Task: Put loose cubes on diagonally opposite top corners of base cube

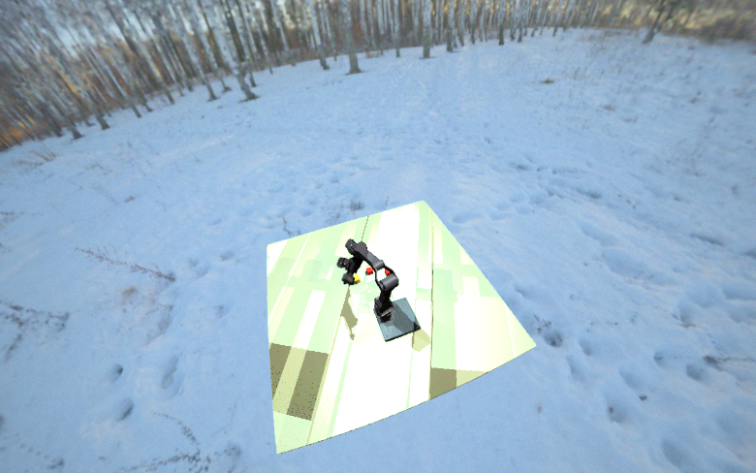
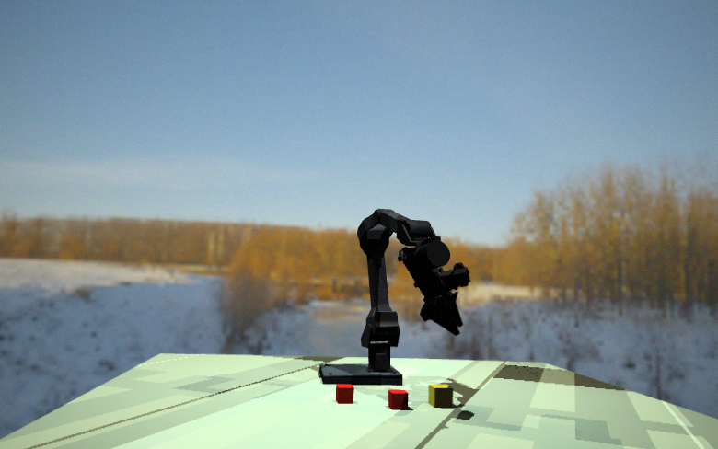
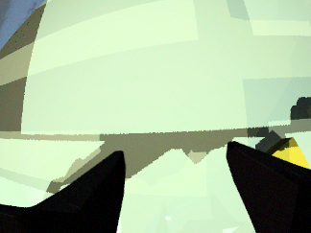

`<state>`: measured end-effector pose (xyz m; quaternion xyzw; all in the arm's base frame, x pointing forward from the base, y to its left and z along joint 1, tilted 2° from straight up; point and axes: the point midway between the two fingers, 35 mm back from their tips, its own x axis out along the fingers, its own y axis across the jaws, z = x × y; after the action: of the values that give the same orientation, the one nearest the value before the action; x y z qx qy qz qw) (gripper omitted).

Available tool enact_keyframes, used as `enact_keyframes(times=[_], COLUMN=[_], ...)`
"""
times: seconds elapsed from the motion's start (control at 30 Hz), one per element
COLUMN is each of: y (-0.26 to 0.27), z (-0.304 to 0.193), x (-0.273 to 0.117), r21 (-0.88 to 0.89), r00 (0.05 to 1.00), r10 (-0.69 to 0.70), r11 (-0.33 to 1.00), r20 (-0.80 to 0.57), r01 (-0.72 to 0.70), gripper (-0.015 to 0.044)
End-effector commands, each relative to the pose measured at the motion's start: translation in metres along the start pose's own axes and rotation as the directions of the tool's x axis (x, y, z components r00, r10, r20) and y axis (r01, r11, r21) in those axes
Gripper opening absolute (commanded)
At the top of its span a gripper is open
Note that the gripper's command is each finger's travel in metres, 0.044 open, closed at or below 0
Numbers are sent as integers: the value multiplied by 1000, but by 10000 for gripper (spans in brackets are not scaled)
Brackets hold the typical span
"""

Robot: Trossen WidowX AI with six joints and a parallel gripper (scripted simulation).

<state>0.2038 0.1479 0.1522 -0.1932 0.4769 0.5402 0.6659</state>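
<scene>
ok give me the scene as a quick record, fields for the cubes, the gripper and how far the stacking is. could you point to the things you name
base cube: likely the yellow cube [image 1: 357, 278] [image 2: 440, 395] [image 3: 294, 153], slightly larger, on the table
loose cubes: two red cubes, apart from each other, on the table
red cube nearest yellow: [image 1: 369, 270] [image 2: 397, 399]
other red cube: [image 1: 387, 271] [image 2: 344, 394]
gripper: [image 2: 459, 328] [image 3: 176, 147] raised above the table, open, nothing between its fingers
stacking: neither red cube on the yellow cube
</scene>
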Motion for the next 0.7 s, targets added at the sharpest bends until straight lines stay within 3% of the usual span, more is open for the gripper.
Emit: enact_keyframes(times=[0.0, 0.17, 0.37, 0.67], y=[-27, -56, -87, -125], z=[-11, -27, -52, -96], x=[-10, -25, -46, -81], r21=[296, 608, 868, 934], r00=[996, 983, 957, 901], r10=[-69, -145, -218, -285], r11=[952, 773, 418, -243], r20=[-49, -108, -190, -328], r01=[81, 181, 268, 263], gripper=[265, 265, 265, 265])
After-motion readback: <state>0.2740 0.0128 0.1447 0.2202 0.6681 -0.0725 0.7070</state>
